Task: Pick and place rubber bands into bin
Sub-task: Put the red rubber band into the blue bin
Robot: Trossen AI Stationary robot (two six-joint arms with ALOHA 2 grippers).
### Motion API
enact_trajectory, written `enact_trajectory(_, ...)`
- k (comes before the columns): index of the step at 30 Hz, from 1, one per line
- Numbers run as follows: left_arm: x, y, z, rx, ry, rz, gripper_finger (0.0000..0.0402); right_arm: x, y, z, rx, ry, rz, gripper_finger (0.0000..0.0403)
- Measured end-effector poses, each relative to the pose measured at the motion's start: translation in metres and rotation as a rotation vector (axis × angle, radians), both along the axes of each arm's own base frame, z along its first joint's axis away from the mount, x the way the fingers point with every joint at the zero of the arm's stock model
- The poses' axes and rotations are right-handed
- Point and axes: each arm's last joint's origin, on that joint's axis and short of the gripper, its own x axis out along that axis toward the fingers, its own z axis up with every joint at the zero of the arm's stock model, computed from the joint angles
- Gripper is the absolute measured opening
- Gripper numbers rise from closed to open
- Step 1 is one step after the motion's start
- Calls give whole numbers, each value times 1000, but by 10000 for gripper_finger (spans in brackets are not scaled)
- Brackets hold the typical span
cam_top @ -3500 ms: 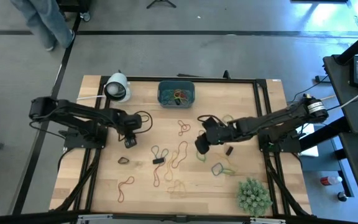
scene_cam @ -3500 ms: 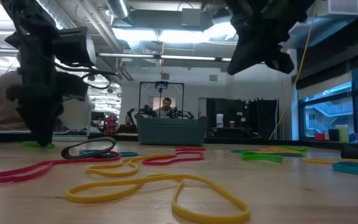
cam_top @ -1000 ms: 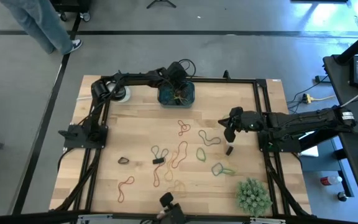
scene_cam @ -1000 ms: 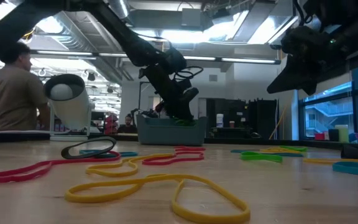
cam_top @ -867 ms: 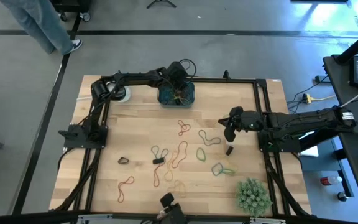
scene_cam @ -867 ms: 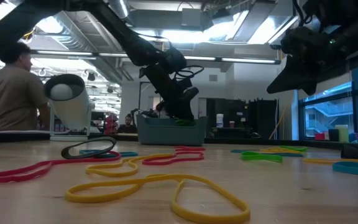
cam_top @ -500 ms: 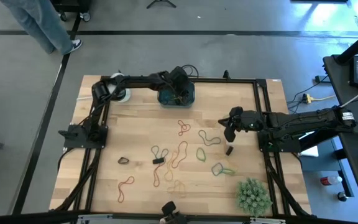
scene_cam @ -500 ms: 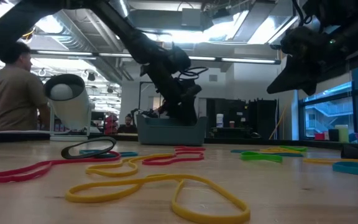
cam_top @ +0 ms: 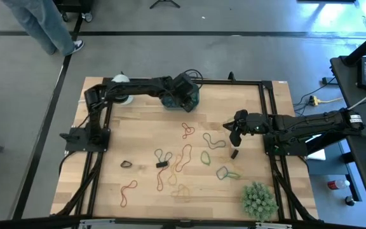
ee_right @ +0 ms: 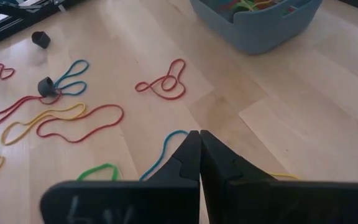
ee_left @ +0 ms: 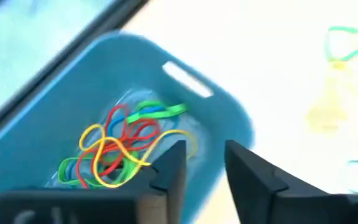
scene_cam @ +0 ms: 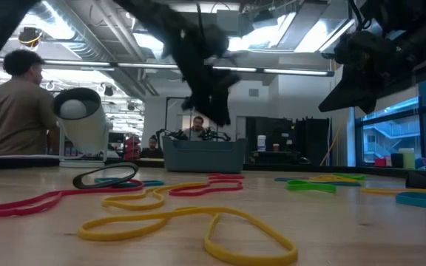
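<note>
A white cylindrical roll (cam_top: pixel 121 90) stands near the far left corner of the desk (cam_top: pixel 138 137), and a spiky green plant (cam_top: pixel 259 200) sits in the near right corner. A small dark block (cam_top: pixel 234 153) lies right of the desk's middle, and a person (scene_cam: pixel 15 111) sits in the room beyond the desk's far edge. Nothing stands between my grippers and the loose bands.

The rubber bands (cam_top: pixel 182 155) are scattered over the middle of the desk: red, yellow, green, blue and dark loops, some twisted together. More of them lie tangled inside the bin (ee_left: pixel 225 115), the teal tray at the middle of the far edge.

My left gripper (ee_left: pixel 201 167) hangs above the bin's near right part. Its fingers (ee_left: pixel 173 168) stand a little apart with nothing between them, and they touch neither the bin nor the bands in it.

My right gripper (ee_right: pixel 197 149) hovers above the desk on the right side, over a blue band (ee_right: pixel 163 152), pointing toward the bin. Its fingers are pressed together and hold nothing.
</note>
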Motion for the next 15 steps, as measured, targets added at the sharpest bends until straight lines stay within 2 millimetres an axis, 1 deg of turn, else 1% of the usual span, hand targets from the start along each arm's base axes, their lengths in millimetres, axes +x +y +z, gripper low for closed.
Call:
enact_trajectory(4,-2,-31,24,83,-26,-16,40,0,0,0,0,4,0,3)
enact_trajectory(5,-4,-41,26,104,-28,-21,22,0,0,0,0,4,0,3)
enact_trajectory(7,-10,-60,29,135,-52,-15,7,0,0,0,0,3,0,3)
enact_trajectory(10,-25,-91,24,157,-93,-4,3,0,0,0,0,1,0,3)
enact_trajectory(15,-61,-137,9,177,-201,2,2,0,0,0,0,-2,-1,3)
